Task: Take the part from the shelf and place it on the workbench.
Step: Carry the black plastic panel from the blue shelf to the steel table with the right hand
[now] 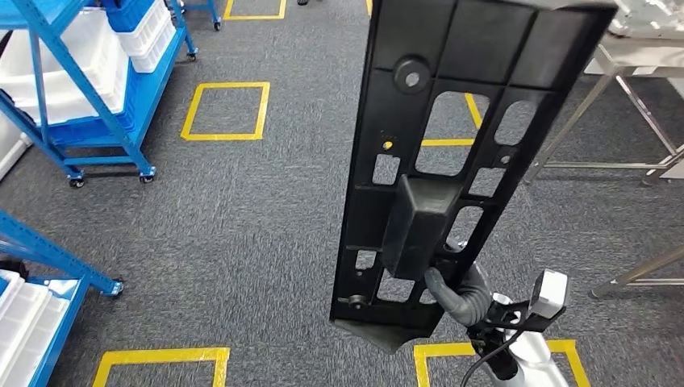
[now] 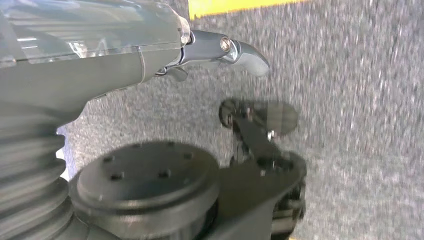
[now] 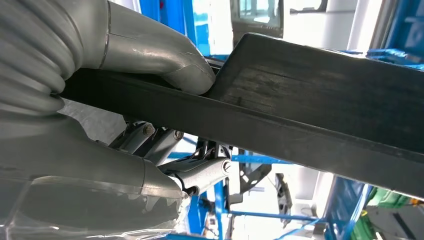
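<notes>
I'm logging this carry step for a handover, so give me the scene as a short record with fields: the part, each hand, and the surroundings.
part: long black plastic panel with cut-outs, held up off the floor
right hand: right hand grips the panel near its lower end; thumb presses on its face
left hand: left hand holds nothing, above grey carpet
shelves: blue shelf racks with white bins, to the left
workbench: metal-legged table, to the right
floor: yellow square markings

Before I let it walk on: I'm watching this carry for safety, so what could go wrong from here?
The right hand grips the long black part near its lower end, so most of its length stands above the grip; it could tip or twist out. The part also hides much of the head view, including part of the metal table frame ahead, so a bump there seems possible.
</notes>
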Controlling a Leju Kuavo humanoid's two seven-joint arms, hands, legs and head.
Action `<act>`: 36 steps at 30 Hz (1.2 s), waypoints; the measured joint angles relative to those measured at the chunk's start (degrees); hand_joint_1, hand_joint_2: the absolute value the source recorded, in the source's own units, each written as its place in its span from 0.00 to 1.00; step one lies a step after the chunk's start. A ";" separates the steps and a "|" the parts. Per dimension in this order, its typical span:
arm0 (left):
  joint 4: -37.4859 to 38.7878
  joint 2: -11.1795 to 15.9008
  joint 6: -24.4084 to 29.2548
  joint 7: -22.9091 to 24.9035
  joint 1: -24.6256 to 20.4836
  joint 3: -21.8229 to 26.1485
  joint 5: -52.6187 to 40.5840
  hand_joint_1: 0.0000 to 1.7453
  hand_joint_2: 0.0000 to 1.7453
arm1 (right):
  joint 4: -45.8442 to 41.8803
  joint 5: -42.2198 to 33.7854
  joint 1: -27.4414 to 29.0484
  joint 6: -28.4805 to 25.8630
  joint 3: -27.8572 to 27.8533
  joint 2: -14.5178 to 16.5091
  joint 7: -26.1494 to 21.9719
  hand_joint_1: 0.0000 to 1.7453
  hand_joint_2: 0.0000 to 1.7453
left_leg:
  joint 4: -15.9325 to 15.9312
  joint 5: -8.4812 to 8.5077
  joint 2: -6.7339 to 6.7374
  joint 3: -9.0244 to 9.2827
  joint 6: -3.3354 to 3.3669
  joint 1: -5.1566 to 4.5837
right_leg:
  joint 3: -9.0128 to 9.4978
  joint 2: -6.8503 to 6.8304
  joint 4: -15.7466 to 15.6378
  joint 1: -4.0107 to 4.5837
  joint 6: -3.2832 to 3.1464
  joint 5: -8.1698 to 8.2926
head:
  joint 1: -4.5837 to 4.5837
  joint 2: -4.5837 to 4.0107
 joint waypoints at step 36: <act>0.02 -1.29 -0.58 3.14 0.63 1.11 -1.34 0.00 1.00 | -14.22 3.66 11.94 -2.02 -5.22 0.56 1.93 1.00 1.00 | -0.42 -0.03 3.52 0.45 1.64 0.25 | -5.02 -5.95 10.51 -0.18 2.03 -5.94 | 0.01 0.00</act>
